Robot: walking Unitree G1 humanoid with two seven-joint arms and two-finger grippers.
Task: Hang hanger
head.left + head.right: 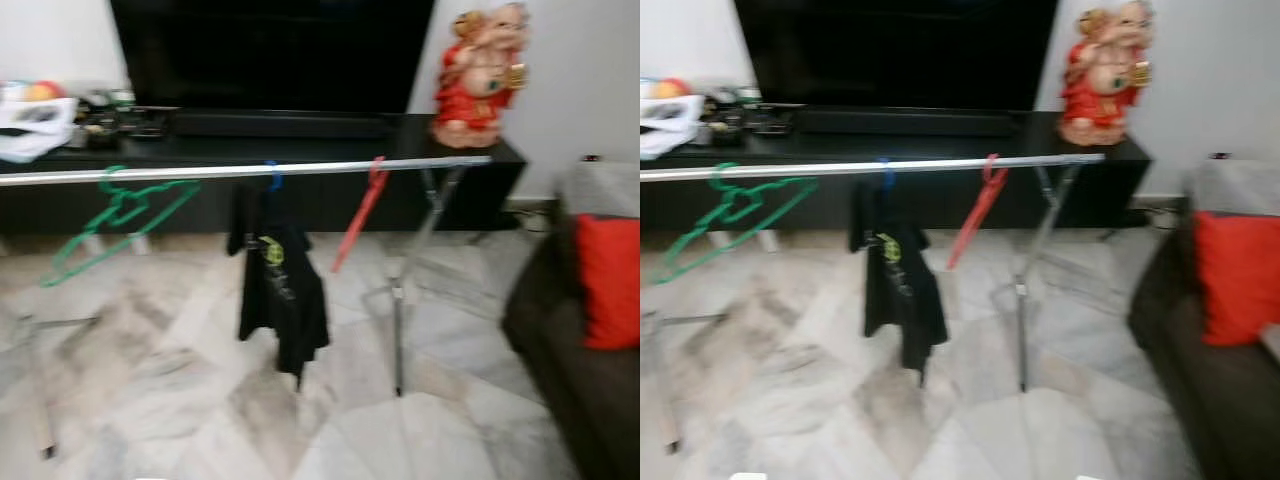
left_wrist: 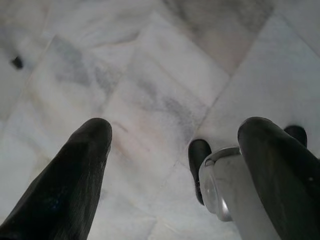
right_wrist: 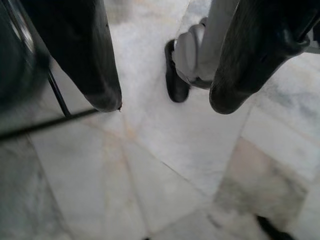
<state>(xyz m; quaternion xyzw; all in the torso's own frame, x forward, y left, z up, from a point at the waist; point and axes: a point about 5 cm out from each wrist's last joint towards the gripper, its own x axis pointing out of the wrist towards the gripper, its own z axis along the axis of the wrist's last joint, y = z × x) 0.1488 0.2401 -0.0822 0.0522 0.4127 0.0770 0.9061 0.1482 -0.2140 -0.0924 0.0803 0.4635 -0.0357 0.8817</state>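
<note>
Hanging low over the marble floor (image 2: 150, 95), the left end effector (image 2: 175, 150) has its fingers spread apart with nothing between them, and the right end effector (image 3: 165, 85) is likewise parted and empty. Well away from both, a green hanger (image 1: 120, 215) and a red hanger (image 1: 362, 210) hang on the silver rail (image 1: 250, 171), with a black shirt (image 1: 278, 300) between them, before the dark tabletop (image 1: 300, 150).
</note>
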